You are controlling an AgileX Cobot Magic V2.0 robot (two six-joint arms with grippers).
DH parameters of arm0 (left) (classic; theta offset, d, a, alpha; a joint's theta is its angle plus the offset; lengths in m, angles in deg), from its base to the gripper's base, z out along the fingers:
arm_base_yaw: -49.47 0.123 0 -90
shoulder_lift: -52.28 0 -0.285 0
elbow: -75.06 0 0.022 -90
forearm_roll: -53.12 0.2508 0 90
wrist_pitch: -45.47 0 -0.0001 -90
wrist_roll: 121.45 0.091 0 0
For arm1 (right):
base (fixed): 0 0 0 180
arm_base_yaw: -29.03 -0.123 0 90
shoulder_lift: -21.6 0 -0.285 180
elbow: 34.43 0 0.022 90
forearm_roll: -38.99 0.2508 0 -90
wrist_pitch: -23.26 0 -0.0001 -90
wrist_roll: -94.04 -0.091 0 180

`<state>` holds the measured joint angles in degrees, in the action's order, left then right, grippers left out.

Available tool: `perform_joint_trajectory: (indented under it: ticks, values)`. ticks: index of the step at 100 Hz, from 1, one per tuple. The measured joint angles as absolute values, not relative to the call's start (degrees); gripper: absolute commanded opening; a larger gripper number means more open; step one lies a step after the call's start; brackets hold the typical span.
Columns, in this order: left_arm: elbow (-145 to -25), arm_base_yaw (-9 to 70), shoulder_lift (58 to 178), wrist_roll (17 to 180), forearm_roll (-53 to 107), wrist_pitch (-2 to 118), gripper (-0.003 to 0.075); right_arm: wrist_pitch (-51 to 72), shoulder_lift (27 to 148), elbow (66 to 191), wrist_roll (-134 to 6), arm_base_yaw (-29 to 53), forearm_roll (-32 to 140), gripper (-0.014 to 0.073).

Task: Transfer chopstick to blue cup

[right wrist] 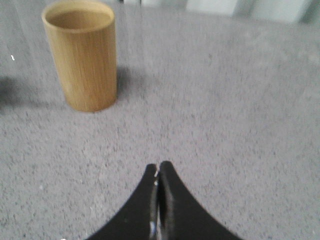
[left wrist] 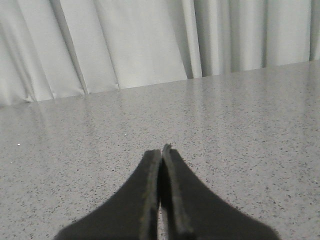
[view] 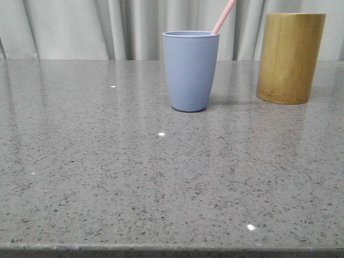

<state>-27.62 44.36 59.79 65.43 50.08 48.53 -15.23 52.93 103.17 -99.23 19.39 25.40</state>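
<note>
1. The left gripper (left wrist: 162, 150), seen from its own wrist camera, has its two dark fingers pressed together with no visible gap at the tips; nothing is held between them.
2. It hangs over bare speckled grey table (left wrist: 240, 130), with pale curtains (left wrist: 140, 45) hanging along the far edge.
3. The right gripper (right wrist: 159, 167), seen from its wrist camera, is likewise closed, its fingers meeting along a thin seam, and it grips nothing.
4. Ahead of the right gripper, well apart from it, stands the bamboo holder (right wrist: 82, 55), an upright yellow-brown cylinder with an open top; what shows of its inside looks empty.
5. In the front view the blue cup (view: 191, 72) stands upright on the table, towards the back and a little right of centre.
6. The chopstick (view: 224, 17) stands inside the blue cup, its pale pink shaft leaning against the right side of the rim and slanting up to the right until it leaves the top of the picture. Its lower end is hidden by the cup wall.
7. The bamboo holder (view: 290, 56) stands to the right of the blue cup, near it but not touching, and rises taller than the cup.
8. The table in front of both vessels shows small bright reflections.
</note>
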Motion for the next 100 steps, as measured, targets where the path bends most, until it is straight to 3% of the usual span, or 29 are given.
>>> perform_joint_trajectory:
  ticks: [20, 37, 73, 100]
  values:
    - [-27.6, 44.4, 59.8, 65.4, 50.1, 48.5, -0.0019, -2.3, 39.7, 91.6, -99.1, 19.4, 27.1, -0.0068]
    - [-27.6, 44.4, 59.8, 65.4, 50.1, 48.5, -0.0019, 0.6, 29.5, 82.2, -96.3, 19.4, 30.1, -0.0068]
    - [-27.6, 44.4, 59.8, 65.4, 50.1, 48.3, -0.0019, 3.4, 28.8, 74.7, -91.4, 19.7, 31.7, -0.0068]
    - [-27.6, 44.4, 59.8, 65.4, 50.1, 48.3, -0.0019, 13.5, 28.8, 67.9, -91.1, 19.7, 32.8, -0.0068]
